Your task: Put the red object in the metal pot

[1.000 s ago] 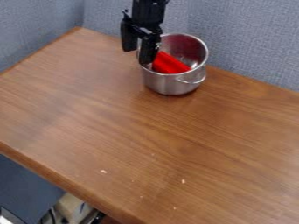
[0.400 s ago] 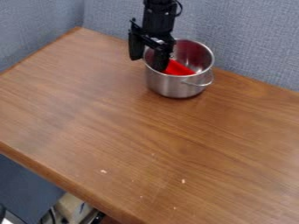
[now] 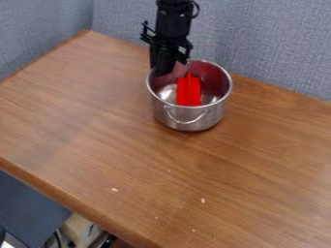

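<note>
Jaws clenched, gripper (image 3: pixel 172 68) pointing down at the far rim of the metal pot (image 3: pixel 189 95) near upper centre. Red object (image 3: pixel 191 91) inside the pot. Wooden worktop (image 3: pixel 104 145) beneath. No readable writing.

Even, soft light, fairly bright. The counter (image 3: pixel 130 136) shows a pale sheen at left. Small, grainy picture; fine detail is blurred.

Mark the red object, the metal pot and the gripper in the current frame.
red object (image 3: pixel 191 91), camera view, middle of its flat face.
metal pot (image 3: pixel 189 119), camera view, front outer wall.
gripper (image 3: pixel 169 72), camera view, tip between the jaws.
</note>
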`<state>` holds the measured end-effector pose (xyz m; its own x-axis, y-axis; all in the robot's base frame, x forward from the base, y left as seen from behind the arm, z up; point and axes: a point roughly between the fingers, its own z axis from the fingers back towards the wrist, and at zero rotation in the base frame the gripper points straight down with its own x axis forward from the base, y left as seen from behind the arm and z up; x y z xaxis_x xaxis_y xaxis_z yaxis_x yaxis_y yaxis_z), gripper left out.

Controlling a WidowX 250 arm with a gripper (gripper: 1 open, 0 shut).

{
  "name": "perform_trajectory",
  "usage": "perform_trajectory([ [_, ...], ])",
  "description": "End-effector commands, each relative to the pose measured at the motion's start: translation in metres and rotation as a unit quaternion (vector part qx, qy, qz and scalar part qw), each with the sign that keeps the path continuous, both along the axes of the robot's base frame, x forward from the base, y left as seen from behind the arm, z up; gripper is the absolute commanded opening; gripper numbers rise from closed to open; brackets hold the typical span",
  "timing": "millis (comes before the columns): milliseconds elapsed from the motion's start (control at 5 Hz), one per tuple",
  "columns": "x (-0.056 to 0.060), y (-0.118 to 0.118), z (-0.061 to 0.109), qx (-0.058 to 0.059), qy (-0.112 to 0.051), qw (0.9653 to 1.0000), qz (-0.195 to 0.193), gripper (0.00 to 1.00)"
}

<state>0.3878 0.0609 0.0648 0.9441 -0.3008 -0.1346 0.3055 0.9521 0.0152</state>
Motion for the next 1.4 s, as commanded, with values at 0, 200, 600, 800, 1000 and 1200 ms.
perform_trajectory([
  [0,0.006,0.010,0.046,0.005,-0.055,0.9983,0.022,0.00],
  [200,0.005,0.010,0.049,-0.003,-0.057,0.9980,0.028,0.00],
  [600,0.005,0.012,0.054,-0.015,-0.062,0.9972,0.040,0.00],
  [800,0.007,0.003,0.053,-0.021,-0.065,0.9966,0.046,0.00],
  [1000,0.009,-0.004,0.052,-0.027,-0.068,0.9959,0.053,0.00],
  [1200,0.011,-0.009,0.059,-0.035,-0.069,0.9962,0.041,0.00],
])
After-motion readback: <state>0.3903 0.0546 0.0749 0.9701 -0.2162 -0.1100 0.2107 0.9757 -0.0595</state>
